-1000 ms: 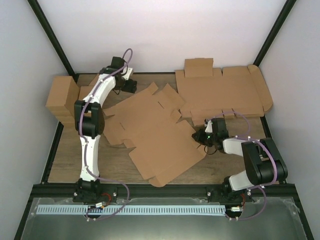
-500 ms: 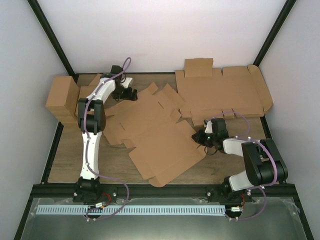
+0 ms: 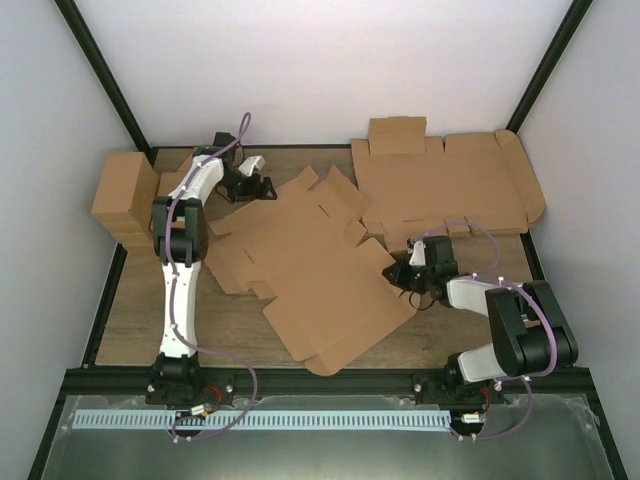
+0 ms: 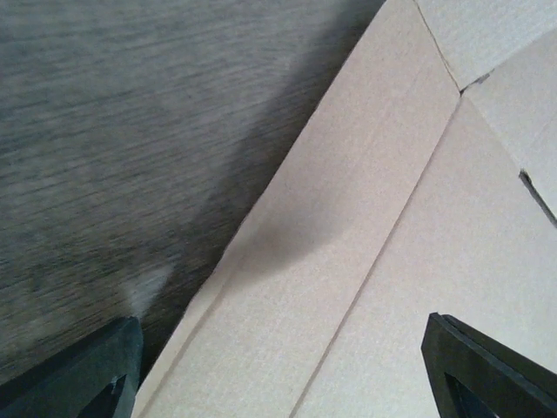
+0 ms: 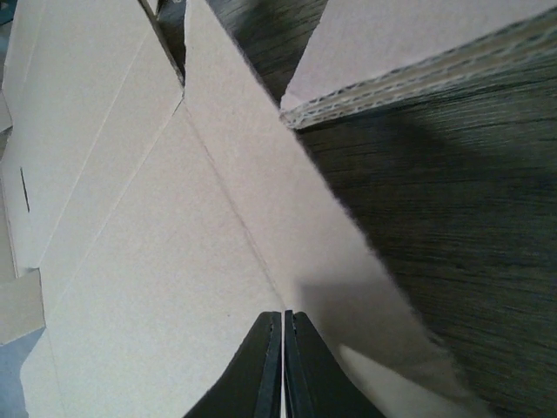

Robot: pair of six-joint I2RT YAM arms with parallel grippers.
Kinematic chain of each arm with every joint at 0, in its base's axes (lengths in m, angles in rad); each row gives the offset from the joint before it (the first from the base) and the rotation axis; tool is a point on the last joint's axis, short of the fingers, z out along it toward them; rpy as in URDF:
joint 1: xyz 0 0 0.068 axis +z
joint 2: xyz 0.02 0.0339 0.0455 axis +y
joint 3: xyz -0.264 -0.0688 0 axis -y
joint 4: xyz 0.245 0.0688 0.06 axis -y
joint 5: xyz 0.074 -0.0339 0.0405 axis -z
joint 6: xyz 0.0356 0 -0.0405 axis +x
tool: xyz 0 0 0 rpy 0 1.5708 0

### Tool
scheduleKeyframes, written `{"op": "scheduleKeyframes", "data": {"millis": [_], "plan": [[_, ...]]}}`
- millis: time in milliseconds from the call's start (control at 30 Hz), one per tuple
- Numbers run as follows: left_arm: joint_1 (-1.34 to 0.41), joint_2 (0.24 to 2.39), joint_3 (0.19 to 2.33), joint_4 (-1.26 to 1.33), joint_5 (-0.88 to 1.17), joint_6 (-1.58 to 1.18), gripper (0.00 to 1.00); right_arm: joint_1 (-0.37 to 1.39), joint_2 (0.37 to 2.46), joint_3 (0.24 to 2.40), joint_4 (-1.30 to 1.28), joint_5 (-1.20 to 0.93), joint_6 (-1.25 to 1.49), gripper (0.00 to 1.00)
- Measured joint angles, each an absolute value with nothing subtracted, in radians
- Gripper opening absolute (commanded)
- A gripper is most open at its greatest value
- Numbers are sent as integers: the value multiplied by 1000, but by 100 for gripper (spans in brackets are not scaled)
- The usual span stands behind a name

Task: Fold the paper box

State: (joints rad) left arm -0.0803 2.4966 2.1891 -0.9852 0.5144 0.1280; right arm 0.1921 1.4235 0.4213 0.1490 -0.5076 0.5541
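The box (image 3: 310,270) lies flat and unfolded in the middle of the bench (image 3: 135,320), skewed, with one corner toward the near edge and its flaps reaching toward the far left. It looks like thin corrugated card: light, stiff across each panel, ready to bend only along its scored creases, and likely to slide on the wood when pushed. A hold is best taken at a flap's free edge near a crease, since a flat panel gives nothing to pinch. The left tool (image 3: 262,187) hangs spread wide over the box's far-left flap edge, gripping nothing. The right tool (image 5: 284,366) has its fingers pressed together at the box's right flap, no card seen between them. The bench is dark wood grain, smooth by the look. Room is tight: a wider sheet (image 3: 450,185) fills the far right corner, close against the box, and cartons (image 3: 125,195) stand at the far left corner
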Motion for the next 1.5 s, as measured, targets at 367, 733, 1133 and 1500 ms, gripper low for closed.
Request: {"op": "scheduleKeyframes", "data": {"millis": [367, 733, 1133, 1500], "plan": [[-80, 2470, 2146, -1010, 593, 106, 52, 192, 1424, 423, 139, -489, 560, 3], [-120, 2204, 1899, -950, 647, 77, 56, 192, 1424, 423, 138, -467, 567, 3], [-200, 2126, 1797, -838, 385, 4, 100, 192, 1424, 423, 138, -467, 569, 3], [-83, 2344, 1944, -858, 352, -22, 96, 192, 1406, 423, 119, -467, 565, 3]]}}
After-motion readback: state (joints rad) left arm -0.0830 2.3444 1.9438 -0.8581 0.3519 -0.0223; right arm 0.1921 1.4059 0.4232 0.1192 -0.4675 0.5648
